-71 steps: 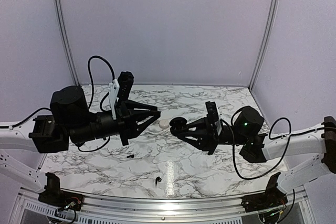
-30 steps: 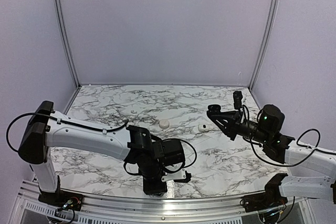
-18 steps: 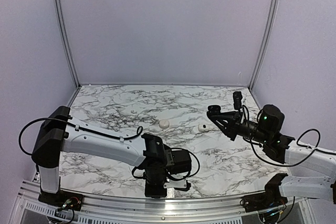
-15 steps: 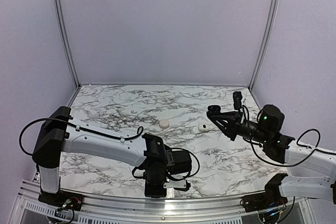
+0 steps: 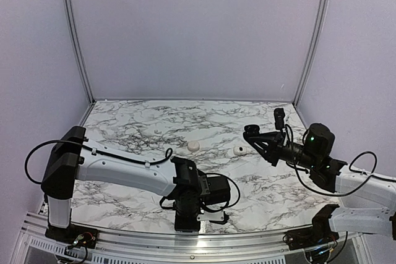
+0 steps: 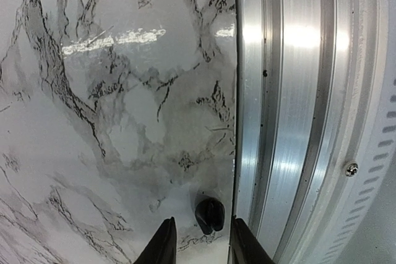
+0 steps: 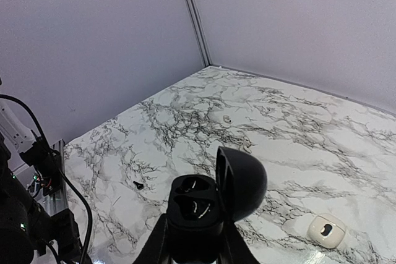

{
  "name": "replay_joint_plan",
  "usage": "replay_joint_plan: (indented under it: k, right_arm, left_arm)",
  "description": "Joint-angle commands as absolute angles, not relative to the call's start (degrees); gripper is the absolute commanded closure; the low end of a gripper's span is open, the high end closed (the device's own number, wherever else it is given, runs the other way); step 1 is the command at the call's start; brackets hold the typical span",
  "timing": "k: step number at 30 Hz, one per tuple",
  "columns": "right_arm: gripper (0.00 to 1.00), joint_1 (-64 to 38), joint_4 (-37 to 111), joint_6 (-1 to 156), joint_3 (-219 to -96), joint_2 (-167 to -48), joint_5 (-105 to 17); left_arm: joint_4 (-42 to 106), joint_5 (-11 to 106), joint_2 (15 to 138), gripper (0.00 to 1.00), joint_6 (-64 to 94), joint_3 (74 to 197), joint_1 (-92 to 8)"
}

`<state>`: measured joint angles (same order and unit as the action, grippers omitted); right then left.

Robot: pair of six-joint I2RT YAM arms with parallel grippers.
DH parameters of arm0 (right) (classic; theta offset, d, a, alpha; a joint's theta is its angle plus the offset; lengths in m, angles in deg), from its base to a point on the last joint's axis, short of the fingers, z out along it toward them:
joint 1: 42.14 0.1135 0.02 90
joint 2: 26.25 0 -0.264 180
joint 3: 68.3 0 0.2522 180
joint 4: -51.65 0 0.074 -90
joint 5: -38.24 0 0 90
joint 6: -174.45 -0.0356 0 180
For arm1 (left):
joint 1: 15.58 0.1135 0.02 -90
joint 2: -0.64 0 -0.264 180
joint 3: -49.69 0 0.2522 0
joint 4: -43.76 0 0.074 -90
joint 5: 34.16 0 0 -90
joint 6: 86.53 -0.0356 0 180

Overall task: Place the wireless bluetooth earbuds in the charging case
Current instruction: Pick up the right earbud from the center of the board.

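**Left end effector straddles an earbud at the counter's lip**

The white, black-veined marble counter (image 5: 266,183) spreads across the booth. A grooved aluminium rail (image 6: 291,122) runs along its near edge. The left arm is folded low over that edge, and the left end effector (image 6: 203,238) points down at the seam. Its fingers are narrowly parted, one over marble and the other over the rail's lip, with nothing clamped. Between the tips, hard against the rail, lies one of the tiny black earbuds (image 6: 210,214), with a sliver of gap showing on either side. The rail is the obstacle here: it crowds the outer finger.

Over on the right, the right end effector (image 7: 192,245) is up off the counter. It is closed firmly around a black round clamshell charging case with its lid hinged open and two dark hollows showing. That raised lid blocks a patch of counter in the right wrist view.

The small cream-white, pebble-shaped object sits mid-counter. It is well apart from both end effectors. Near it, to the right, rests a brighter white squarish piece (image 7: 326,230) with a dark spot. The second black earbud (image 7: 137,184) lies alone on open marble.
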<state>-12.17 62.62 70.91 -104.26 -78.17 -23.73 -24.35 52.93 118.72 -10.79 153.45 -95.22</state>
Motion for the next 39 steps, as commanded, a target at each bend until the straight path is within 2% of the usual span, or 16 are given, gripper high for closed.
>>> replay_joint_plan:
  k: [1, 6, 26, 32, 39]
  right_arm:
    - [1.00, -12.8, 63.0, 70.5, -104.1, -78.4, -23.1]
    - [1.00, -12.7, 63.4, 70.3, -104.0, -78.9, -23.0]
    - [1.00, -12.7, 63.8, 70.2, -104.6, -80.1, -22.6]
    - [1.00, -12.7, 64.5, 70.5, -104.9, -80.9, -22.1]
    - [1.00, -12.7, 70.1, 71.7, -104.5, -81.6, -21.0]
  left_arm:
    - [-26.3, 52.3, 120.6, 0.68, -11.7, 154.4, -95.8]
    - [-26.3, 52.2, 121.1, 0.69, -11.8, 154.2, -95.8]
    - [-26.0, 53.2, 121.6, 0.85, -12.5, 153.7, -95.7]
    - [-22.5, 53.7, 117.1, 0.89, -10.6, 151.4, -94.1]
    - [-12.9, 58.3, 104.4, 0.89, -5.5, 146.3, -88.0]
